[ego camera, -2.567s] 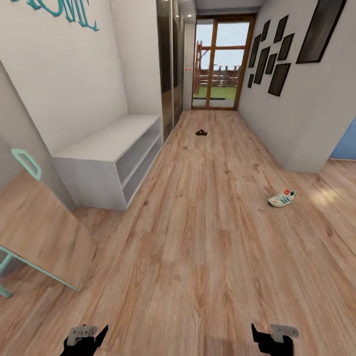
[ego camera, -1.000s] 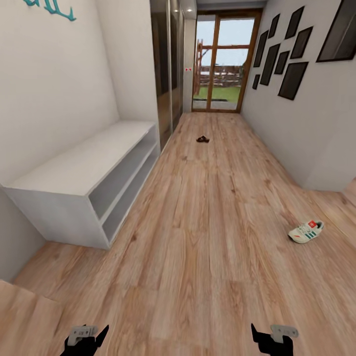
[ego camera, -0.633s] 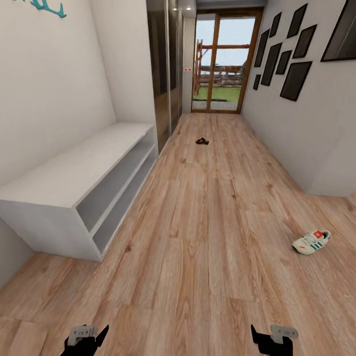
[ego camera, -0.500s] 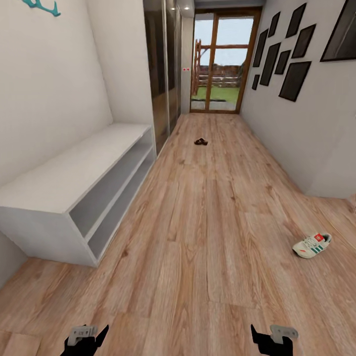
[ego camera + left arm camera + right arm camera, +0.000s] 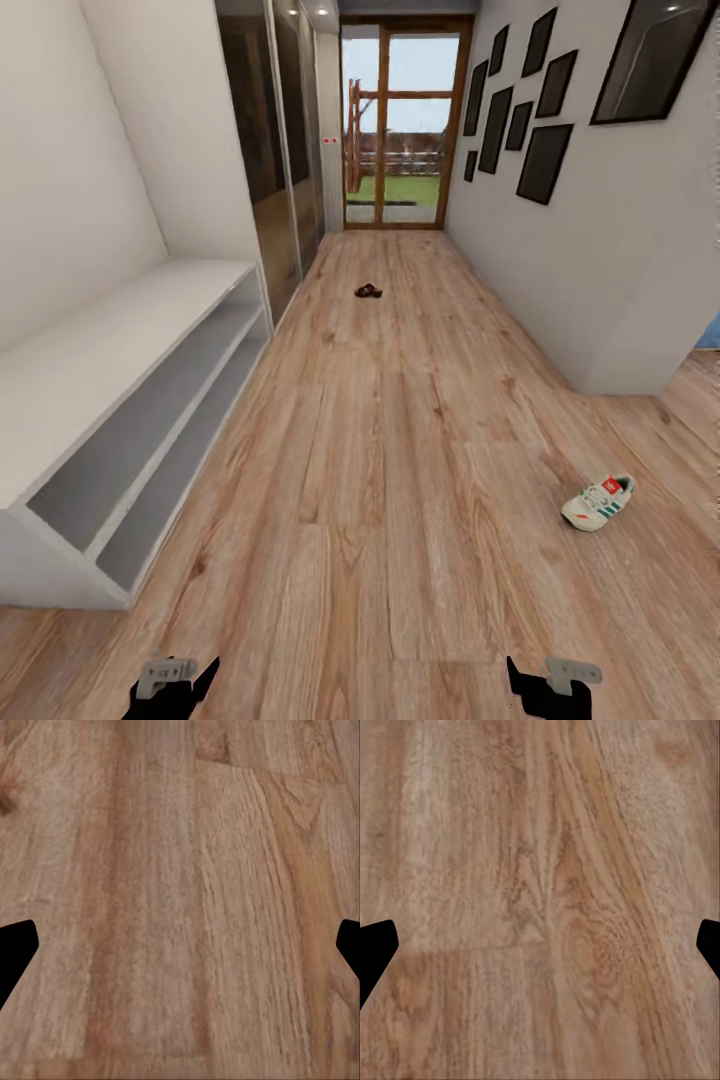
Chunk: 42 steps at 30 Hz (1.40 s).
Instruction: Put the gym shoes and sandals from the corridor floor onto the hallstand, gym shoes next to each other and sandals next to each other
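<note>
gym shoe lies alone on the corridor floor, on the right side of the passage near the corner of the right-hand wall, ahead of the right hand and well apart from it. a small dark thing that looks like a sandal sits far down the corridor toward the glass door, much farther from both hands. the hallstand runs along the left wall, its top surface and both shelves bare.

both hands are released, fingers spread wide over bare planks with nothing between them; the left hand hangs low on the hallstand side, still short of its near end.

the risk, as i judge it: the shoe is off to the right, so driving straight on would pass it and leave it outside the right arm's reach. turning toward it brings the base close to the wall corner. only one shoe and one sandal-like shape show, so the mates may be missed, and the pairs would end up split on the rack.
</note>
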{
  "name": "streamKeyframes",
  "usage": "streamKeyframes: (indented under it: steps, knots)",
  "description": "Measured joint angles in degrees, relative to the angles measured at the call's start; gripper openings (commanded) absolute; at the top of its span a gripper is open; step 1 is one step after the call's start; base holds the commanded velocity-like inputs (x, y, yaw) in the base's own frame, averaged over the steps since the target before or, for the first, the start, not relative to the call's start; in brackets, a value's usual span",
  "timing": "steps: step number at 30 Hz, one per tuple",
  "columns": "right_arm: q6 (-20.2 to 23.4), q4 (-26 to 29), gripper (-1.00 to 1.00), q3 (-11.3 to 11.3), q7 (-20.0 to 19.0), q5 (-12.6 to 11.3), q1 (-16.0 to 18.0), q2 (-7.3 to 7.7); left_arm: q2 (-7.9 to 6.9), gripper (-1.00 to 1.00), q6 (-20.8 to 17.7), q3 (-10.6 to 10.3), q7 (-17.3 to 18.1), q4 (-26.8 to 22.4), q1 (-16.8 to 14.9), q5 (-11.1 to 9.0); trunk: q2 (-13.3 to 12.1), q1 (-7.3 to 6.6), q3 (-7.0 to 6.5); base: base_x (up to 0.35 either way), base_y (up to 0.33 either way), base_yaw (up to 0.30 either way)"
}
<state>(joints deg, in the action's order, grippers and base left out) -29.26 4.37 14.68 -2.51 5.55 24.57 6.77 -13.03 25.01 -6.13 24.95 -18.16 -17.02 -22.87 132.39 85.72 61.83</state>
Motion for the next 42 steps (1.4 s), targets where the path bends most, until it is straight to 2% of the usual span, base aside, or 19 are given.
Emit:
streamKeyframes:
  steps: [24,42]
  knots:
    - [0.0,-0.07,1.0,-0.02,0.05,0.12,0.01,0.26,-0.01,1.0,0.0,0.0,-0.01,-0.01,0.02,0.0,0.0,0.0,0.0,0.339,-0.09,-0.017]
    - [0.01,-0.1,1.0,-0.07,0.05,0.11,-0.01,0.2,-0.01,1.0,0.01,0.0,-0.01,-0.02,0.03,0.0,0.0,0.0,0.0,0.339,-0.018,0.0]
